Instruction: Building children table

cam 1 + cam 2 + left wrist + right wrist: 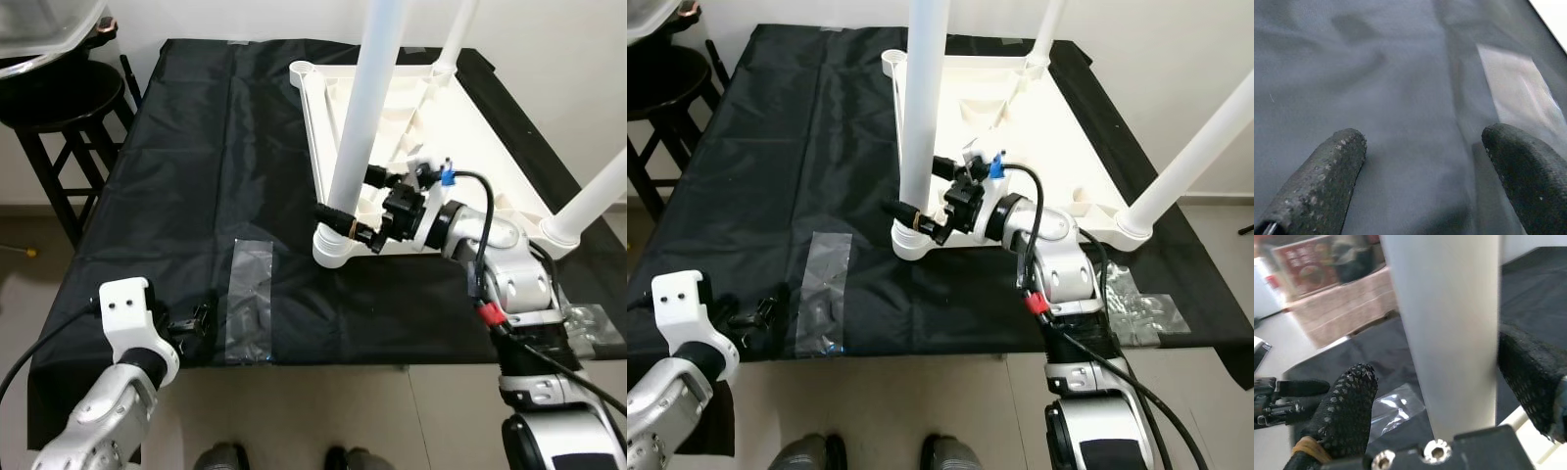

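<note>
Right claw (345, 227) at frame centre straddles the white leg (364, 127), fingers not quite closed on it; leg's top cut off; left claw (196, 321) lower left, wide, over the tabletop (186, 147).

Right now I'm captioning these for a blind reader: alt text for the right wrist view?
A white table leg stands upright between the right gripper's two black fingers, which sit on either side of it. Behind lie a black cloth and a clear plastic bag.

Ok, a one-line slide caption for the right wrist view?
Right tool straddling a white table leg, one finger on each side, above the black cloth.
</note>
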Controlling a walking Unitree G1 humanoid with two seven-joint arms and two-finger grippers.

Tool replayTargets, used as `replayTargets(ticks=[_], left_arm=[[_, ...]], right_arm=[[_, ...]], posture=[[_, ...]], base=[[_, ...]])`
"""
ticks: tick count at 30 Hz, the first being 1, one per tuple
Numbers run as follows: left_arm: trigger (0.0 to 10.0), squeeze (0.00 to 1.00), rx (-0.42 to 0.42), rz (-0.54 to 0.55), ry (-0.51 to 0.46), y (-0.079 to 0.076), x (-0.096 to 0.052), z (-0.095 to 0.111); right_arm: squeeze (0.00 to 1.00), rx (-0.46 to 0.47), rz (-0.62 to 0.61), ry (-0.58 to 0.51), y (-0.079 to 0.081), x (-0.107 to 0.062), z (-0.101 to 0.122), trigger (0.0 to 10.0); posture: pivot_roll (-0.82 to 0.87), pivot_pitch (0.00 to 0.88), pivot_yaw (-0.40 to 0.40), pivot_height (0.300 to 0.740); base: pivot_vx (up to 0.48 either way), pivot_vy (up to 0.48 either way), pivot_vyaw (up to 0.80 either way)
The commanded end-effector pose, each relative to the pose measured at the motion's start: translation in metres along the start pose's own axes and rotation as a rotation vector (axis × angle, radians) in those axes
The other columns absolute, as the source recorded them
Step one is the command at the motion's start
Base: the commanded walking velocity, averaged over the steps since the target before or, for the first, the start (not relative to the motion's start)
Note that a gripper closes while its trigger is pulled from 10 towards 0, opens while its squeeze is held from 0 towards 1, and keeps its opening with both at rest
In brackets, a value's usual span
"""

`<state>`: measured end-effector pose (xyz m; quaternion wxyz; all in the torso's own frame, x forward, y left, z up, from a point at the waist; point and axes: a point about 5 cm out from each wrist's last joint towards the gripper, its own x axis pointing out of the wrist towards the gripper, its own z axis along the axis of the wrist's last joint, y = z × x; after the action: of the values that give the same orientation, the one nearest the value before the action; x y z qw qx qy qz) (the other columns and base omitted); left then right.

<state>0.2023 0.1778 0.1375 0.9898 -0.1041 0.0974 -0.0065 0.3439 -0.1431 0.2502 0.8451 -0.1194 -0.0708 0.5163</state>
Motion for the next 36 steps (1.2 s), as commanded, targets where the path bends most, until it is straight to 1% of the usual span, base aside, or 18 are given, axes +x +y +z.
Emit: replayTargets(ticks=[1, 3, 5, 7, 8, 12, 13, 17, 23, 27, 29, 30, 31, 32, 33, 34, 35, 36], left_arm=[[10.0, 0.00, 0.055, 0.006, -0.003, -0.005, -0.009, -0.004], [10.0, 0.00, 0.096, 0.005, -0.044, -0.007, -0.014, 0.000], [10.0, 0.00, 0.129, 0.000, -0.071, -0.009, -0.015, 0.003], [10.0, 0.00, 0.129, 0.000, -0.071, -0.009, -0.015, 0.003], [10.0, 0.00, 0.168, -0.011, -0.094, -0.012, -0.018, 0.004], [10.0, 0.00, 0.193, -0.016, -0.107, -0.014, -0.023, 0.005], [10.0, 0.00, 0.204, -0.017, -0.111, -0.015, -0.028, 0.006], [10.0, 0.00, 0.218, -0.010, -0.113, -0.017, -0.040, 0.007], [10.0, 0.00, 0.226, -0.007, -0.118, -0.018, -0.043, 0.007], [10.0, 0.00, 0.228, -0.006, -0.126, -0.019, -0.043, 0.007], [10.0, 0.00, 0.235, -0.001, -0.136, -0.019, -0.042, 0.006], [10.0, 0.00, 0.236, 0.005, -0.143, -0.019, -0.041, 0.005], [10.0, 0.00, 0.237, 0.010, -0.149, -0.019, -0.041, 0.005], [10.0, 0.00, 0.238, 0.013, -0.152, -0.019, -0.040, 0.005], [10.0, 0.00, 0.238, 0.013, -0.152, -0.019, -0.040, 0.005], [10.0, 0.00, 0.240, 0.025, -0.158, -0.018, -0.038, 0.004], [10.0, 0.00, 0.240, 0.025, -0.158, -0.018, -0.038, 0.004], [10.0, 0.00, 0.244, 0.036, -0.162, -0.016, -0.034, 0.003]], right_arm=[[0.00, -0.006, 0.052, -0.035, -0.011, -0.009, 0.009, 10.0], [0.00, -0.017, 0.099, -0.042, -0.020, -0.011, 0.018, 10.0], [0.00, -0.022, 0.127, -0.044, -0.023, -0.011, 0.021, 10.0], [0.00, -0.022, 0.127, -0.044, -0.023, -0.011, 0.021, 10.0], [0.00, -0.026, 0.159, -0.051, -0.027, -0.009, 0.025, 10.0], [0.00, -0.035, 0.181, -0.060, -0.030, -0.008, 0.029, 10.0], [0.00, -0.046, 0.189, -0.068, -0.034, -0.007, 0.033, 0.0], [0.00, -0.072, 0.204, -0.077, -0.042, -0.011, 0.043, 0.0], [0.00, -0.069, 0.203, -0.080, -0.044, -0.015, 0.042, 0.0], [0.00, -0.083, 0.196, -0.069, -0.041, -0.016, 0.039, 0.0], [0.00, -0.090, 0.123, -0.018, -0.035, -0.013, 0.032, 0.0], [0.00, -0.044, -0.001, 0.031, -0.024, -0.009, 0.020, 0.0], [0.00, -0.053, -0.186, 0.085, -0.010, -0.004, 0.007, 0.0], [0.00, -0.064, -0.322, 0.111, 0.000, -0.004, 0.001, 0.0], [0.00, -0.064, -0.322, 0.111, 0.000, -0.004, 0.001, 0.0], [0.00, 0.066, -0.551, 0.172, 0.033, -0.008, -0.027, 0.0], [0.00, 0.066, -0.551, 0.172, 0.033, -0.008, -0.027, 0.0], [0.00, 0.176, -0.657, 0.259, 0.080, -0.011, -0.057, 0.0]], posture=[[0.05, 0.208, -0.088, 0.740], [0.05, 0.221, -0.088, 0.740], [0.06, 0.232, -0.089, 0.740], [0.06, 0.232, -0.089, 0.740], [0.07, 0.241, -0.088, 0.740], [0.08, 0.257, -0.086, 0.740], [0.08, 0.268, -0.081, 0.740], [0.08, 0.294, -0.076, 0.740], [0.07, 0.300, -0.073, 0.740], [0.06, 0.299, -0.072, 0.740], [0.05, 0.292, -0.092, 0.740], [0.04, 0.284, -0.123, 0.740], [0.04, 0.282, -0.129, 0.740], [0.04, 0.282, -0.129, 0.740], [0.04, 0.282, -0.129, 0.740], [0.03, 0.262, -0.142, 0.740], [0.03, 0.262, -0.142, 0.740], [0.02, 0.242, -0.123, 0.740]], base=[[0.000, 0.000, 0.00], [0.000, 0.000, 0.00], [0.000, 0.000, 0.00], [0.000, 0.000, 0.00], [0.000, 0.000, 0.00], [0.000, 0.000, 0.00], [0.000, 0.000, 0.00], [0.000, 0.000, 0.00], [0.000, 0.000, 0.00], [0.000, 0.000, 0.00], [0.000, 0.000, 0.00], [0.000, 0.000, 0.00], [0.000, 0.000, 0.00], [0.000, 0.000, 0.00], [0.000, 0.000, 0.00], [0.000, 0.000, 0.00], [0.000, 0.000, 0.00], [0.000, 0.000, 0.00]])
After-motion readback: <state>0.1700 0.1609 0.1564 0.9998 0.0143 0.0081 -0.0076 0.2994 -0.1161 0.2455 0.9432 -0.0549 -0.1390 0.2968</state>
